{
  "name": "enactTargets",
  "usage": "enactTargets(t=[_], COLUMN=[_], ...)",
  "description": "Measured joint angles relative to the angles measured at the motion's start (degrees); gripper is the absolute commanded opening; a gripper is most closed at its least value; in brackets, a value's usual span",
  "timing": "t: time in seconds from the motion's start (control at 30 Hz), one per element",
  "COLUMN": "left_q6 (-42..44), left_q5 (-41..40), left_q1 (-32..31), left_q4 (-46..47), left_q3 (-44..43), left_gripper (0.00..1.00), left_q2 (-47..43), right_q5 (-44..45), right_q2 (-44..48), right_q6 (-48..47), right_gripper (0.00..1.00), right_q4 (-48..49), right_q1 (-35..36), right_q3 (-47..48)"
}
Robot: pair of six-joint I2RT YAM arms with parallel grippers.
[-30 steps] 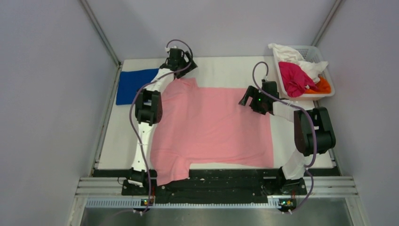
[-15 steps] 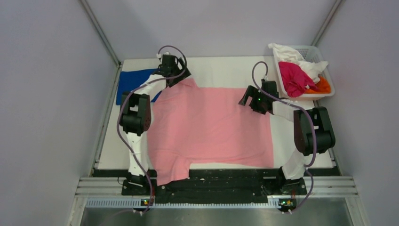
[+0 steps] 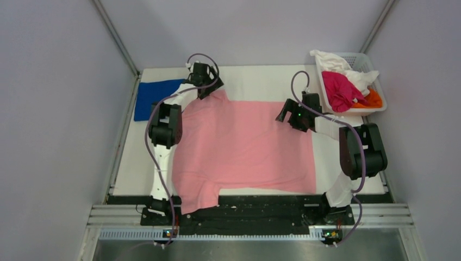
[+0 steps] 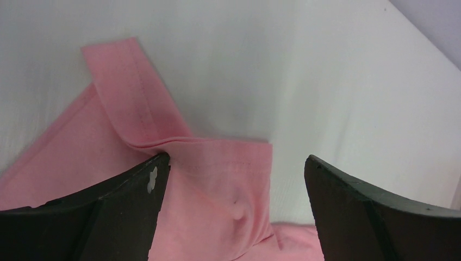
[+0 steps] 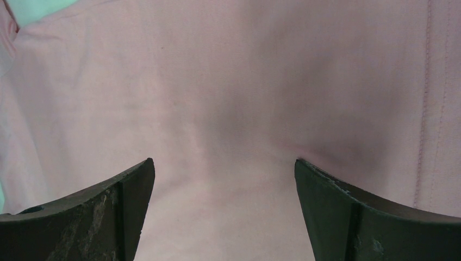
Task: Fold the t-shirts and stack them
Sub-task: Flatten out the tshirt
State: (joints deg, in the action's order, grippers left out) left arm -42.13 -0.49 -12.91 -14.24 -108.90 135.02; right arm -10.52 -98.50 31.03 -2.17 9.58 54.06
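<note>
A light pink t-shirt [image 3: 244, 147] lies spread flat across the table, one sleeve at the far left and one hanging over the near edge. My left gripper [image 3: 205, 87] is open over the far sleeve [image 4: 217, 185], whose hem is folded over; its fingers [image 4: 130, 206] straddle the cloth. My right gripper [image 3: 289, 111] is open, low over the shirt's far right edge; only pink cloth [image 5: 228, 109] shows between its fingers [image 5: 125, 206]. A folded royal blue t-shirt [image 3: 152, 97] lies at the far left.
A white slotted basket [image 3: 375, 73] at the far right holds white, magenta [image 3: 340, 89] and orange tees. Grey walls close in on both sides. The black arm rail runs along the near edge.
My left gripper shifted a little left and nearer, then edged back right over the pink sleeve. The right arm has not moved.
</note>
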Motion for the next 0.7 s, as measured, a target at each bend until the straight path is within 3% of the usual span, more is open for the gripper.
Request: enactTargets(t=[0.4, 0.7], left_q6=[-7.4, -13.5], left_q5=[2.7, 3.1], left_q1=[0.0, 0.0], left_q4=[6.0, 12.9], left_q3=[-6.9, -22.6], left_gripper=[0.98, 0.99], left_q2=[6.1, 18.1], right_q5=[0.4, 1.3], right_q2=[-0.4, -0.7], right_q6=[-0.5, -1.4], right_gripper=[0.99, 0.99], right_q4=[-0.2, -0.9], right_q1=[0.0, 0.0], right_q3=[0.5, 1.2])
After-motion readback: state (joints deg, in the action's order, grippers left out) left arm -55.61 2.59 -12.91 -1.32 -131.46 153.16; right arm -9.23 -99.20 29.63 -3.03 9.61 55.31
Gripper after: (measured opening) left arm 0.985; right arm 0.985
